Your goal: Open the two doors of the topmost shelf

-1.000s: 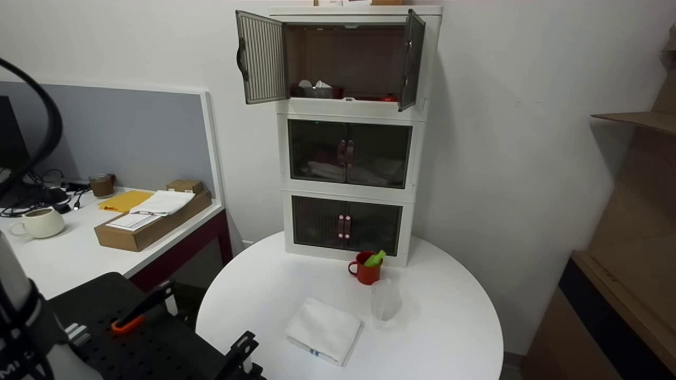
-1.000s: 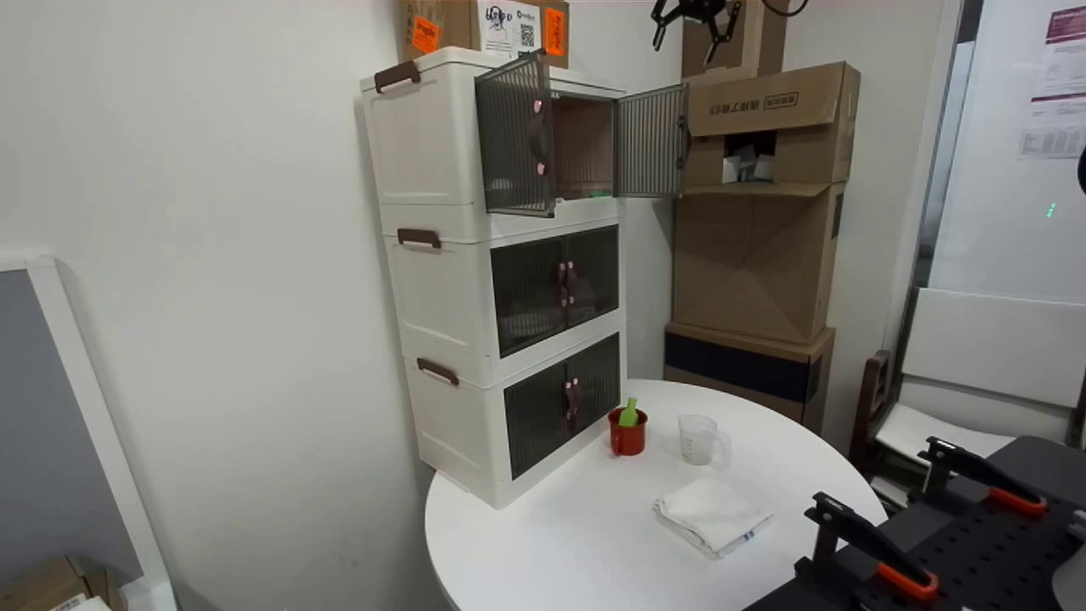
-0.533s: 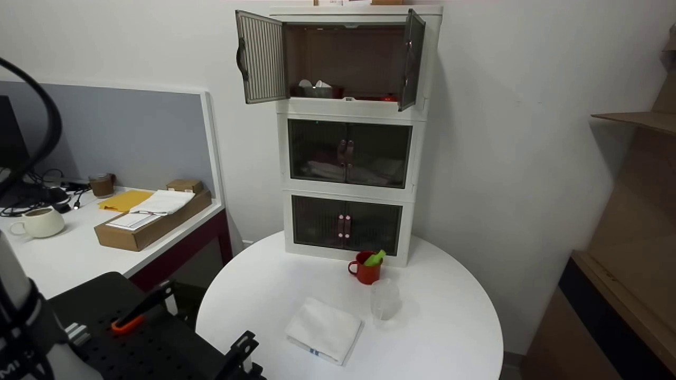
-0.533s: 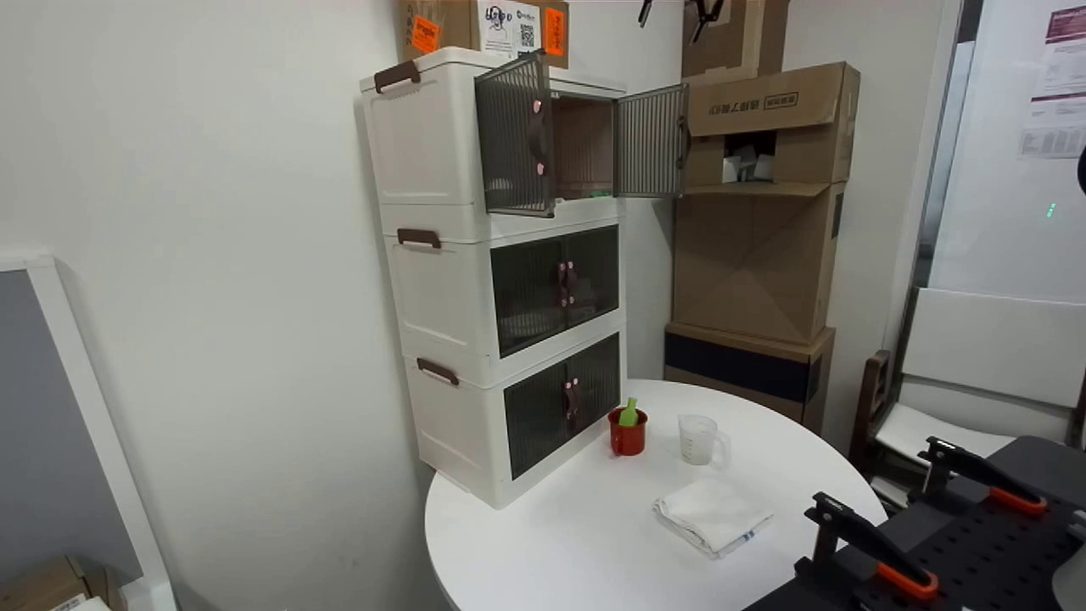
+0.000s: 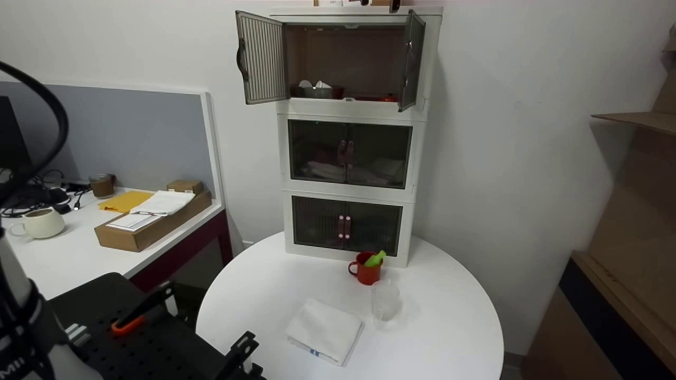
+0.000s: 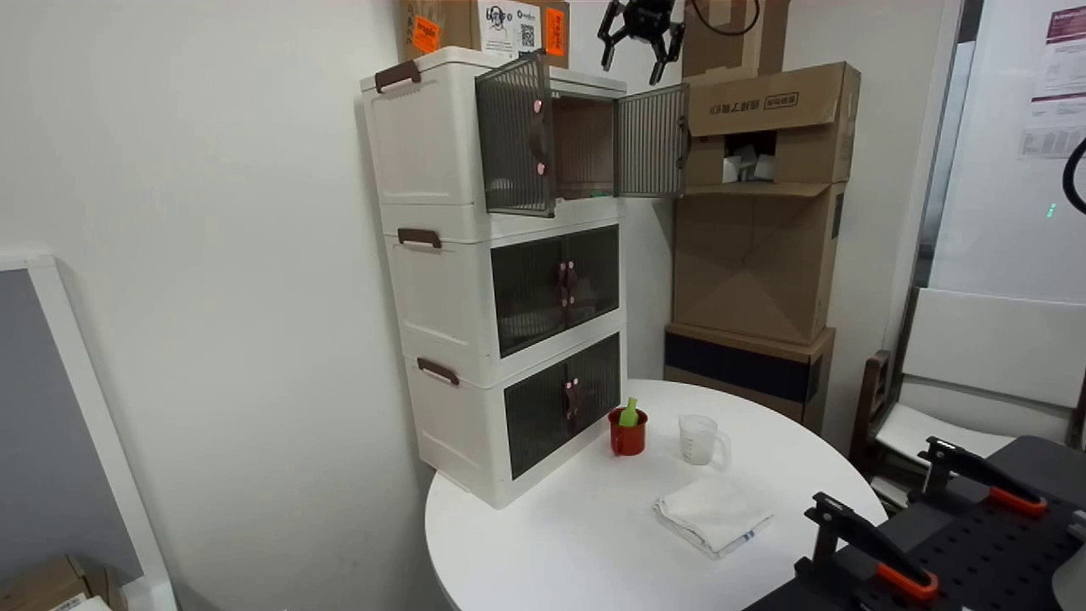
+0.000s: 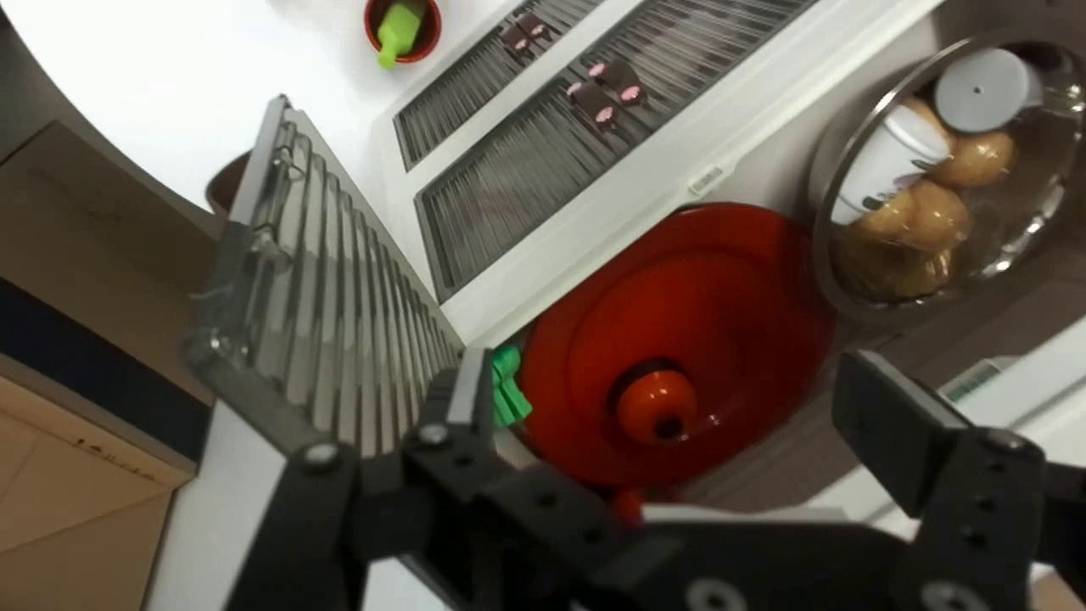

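The topmost shelf (image 5: 348, 58) stands with both ribbed grey doors swung outward. The door with the dark handle (image 5: 263, 58) and the door opposite it (image 5: 413, 60) also show in an exterior view, as a near door (image 6: 516, 136) and a far door (image 6: 652, 142). My gripper (image 6: 632, 72) is open and empty, high in front of the shelf; only its fingertips (image 5: 379, 5) show at the top edge in an exterior view. In the wrist view the open fingers (image 7: 670, 382) are spread above the shelf inside, with one open door (image 7: 339, 297) beside a finger.
Inside the shelf are a red lid with a knob (image 7: 704, 280), a glass bowl of items (image 7: 912, 221) and a green object (image 7: 509, 390). Both lower shelves are shut. The round table (image 5: 449, 316) holds a red mug (image 5: 368, 272), a clear measuring cup (image 5: 385, 301) and a folded cloth (image 5: 325, 330).
My gripper rises partly out of view, then comes down and closer to the shelf. Its fingertips now show at the top edge in an exterior view. The doors have not moved.
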### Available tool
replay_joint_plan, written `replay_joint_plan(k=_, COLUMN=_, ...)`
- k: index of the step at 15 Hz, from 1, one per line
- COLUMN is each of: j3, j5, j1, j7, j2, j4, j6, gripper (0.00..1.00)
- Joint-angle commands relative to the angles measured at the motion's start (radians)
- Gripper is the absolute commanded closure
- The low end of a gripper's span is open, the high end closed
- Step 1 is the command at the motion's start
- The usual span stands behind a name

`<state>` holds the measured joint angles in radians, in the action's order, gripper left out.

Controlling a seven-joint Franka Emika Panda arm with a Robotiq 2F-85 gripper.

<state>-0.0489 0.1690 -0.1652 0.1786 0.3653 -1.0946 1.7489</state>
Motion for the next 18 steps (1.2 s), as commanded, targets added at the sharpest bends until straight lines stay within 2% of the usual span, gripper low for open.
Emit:
replay_joint_plan(k=1, j3=0.016, j5=-0.101, j1=0.015, j7=-0.036, j2=0.1, j4=0.103, j6=-0.088, gripper=0.0)
replay_joint_plan(k=5, j3=0.037, j5=-0.188, j1=0.002, j7=-0.035, j2=0.147, j4=0.127, j6=-0.104, gripper=0.0)
replay_joint_plan(k=9, j3=0.063, j5=-0.209, j1=-0.023, j7=-0.027, j2=0.164, j4=0.124, j6=-0.082, gripper=0.0)
replay_joint_plan(k=13, j3=0.06, j5=-0.177, j1=-0.049, j7=-0.033, j2=0.154, j4=0.12, j6=-0.061, gripper=0.0)
replay_joint_plan(k=18, j3=0.0, j5=-0.074, j1=-0.047, j7=-0.09, j2=0.081, j4=0.025, j6=-0.041, gripper=0.0)
